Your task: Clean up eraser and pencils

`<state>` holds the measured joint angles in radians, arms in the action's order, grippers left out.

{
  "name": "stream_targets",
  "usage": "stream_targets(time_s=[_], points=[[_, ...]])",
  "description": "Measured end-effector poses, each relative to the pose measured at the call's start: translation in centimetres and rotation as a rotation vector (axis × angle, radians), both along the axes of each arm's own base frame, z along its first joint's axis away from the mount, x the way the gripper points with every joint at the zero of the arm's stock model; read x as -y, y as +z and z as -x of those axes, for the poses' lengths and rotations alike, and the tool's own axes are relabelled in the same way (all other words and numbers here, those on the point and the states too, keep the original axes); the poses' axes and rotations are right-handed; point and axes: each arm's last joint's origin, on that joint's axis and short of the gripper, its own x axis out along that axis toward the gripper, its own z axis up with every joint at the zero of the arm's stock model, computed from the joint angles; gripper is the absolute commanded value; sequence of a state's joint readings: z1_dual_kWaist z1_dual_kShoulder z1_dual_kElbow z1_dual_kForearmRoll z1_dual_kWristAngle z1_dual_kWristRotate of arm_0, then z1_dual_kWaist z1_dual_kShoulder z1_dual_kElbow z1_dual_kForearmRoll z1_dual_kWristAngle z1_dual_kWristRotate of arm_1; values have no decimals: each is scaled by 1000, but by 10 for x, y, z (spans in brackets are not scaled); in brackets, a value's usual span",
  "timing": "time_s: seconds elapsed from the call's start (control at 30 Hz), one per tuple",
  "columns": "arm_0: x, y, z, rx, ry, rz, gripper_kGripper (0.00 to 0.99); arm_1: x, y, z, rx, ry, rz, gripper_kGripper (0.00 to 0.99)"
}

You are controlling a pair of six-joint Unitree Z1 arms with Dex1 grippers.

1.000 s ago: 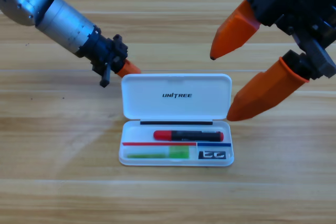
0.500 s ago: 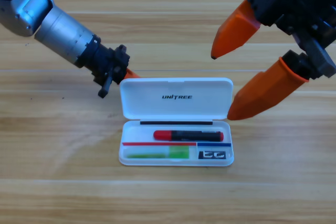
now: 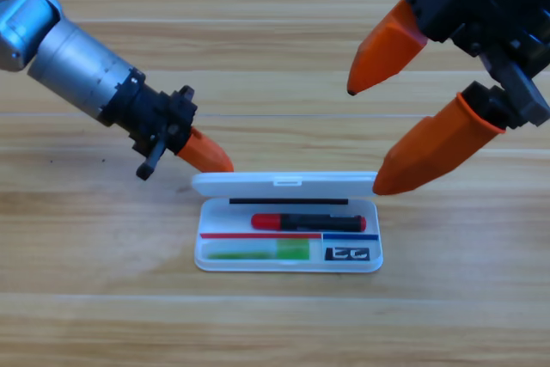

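The white case (image 3: 199, 257) lies open at the table's middle, its lid (image 3: 284, 183) raised steeply so that mostly its edge shows. Inside, the red-and-black pencil (image 3: 308, 222) lies in the upper slot. The pale green pencil (image 3: 258, 253) sits in the lower left slot, and the dark eraser (image 3: 348, 254) in the lower right one. My left gripper (image 3: 226, 166) has its orange jaws together, their tip right behind the lid's left corner. My right gripper (image 3: 364, 140) hangs open at the upper right, its lower jaw tip close to the lid's right corner.
The left arm's silver and black links (image 3: 82, 66) slant in from the upper left corner. The right arm's black body (image 3: 481, 6) fills the upper right corner. Bare wooden table (image 3: 275, 324) lies in front of the case.
The left gripper has come down the picture behind the lid, and the lid has swung up from lying flat open to standing steeply. The right gripper has not moved.
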<state>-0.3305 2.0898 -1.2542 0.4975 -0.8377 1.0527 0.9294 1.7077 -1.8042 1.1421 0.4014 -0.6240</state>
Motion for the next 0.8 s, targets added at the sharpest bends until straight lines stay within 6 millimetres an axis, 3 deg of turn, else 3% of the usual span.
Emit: stream_targets(time_s=[0.23, 0.8], points=[[7, 4, 13, 3, -35, 3, 0, -2, 2, -2, 23, -3, -21, 916], [32, -12, 35, 3, -136, 5, 0, -6, 2, 2, 33, 9, -26, 916]])
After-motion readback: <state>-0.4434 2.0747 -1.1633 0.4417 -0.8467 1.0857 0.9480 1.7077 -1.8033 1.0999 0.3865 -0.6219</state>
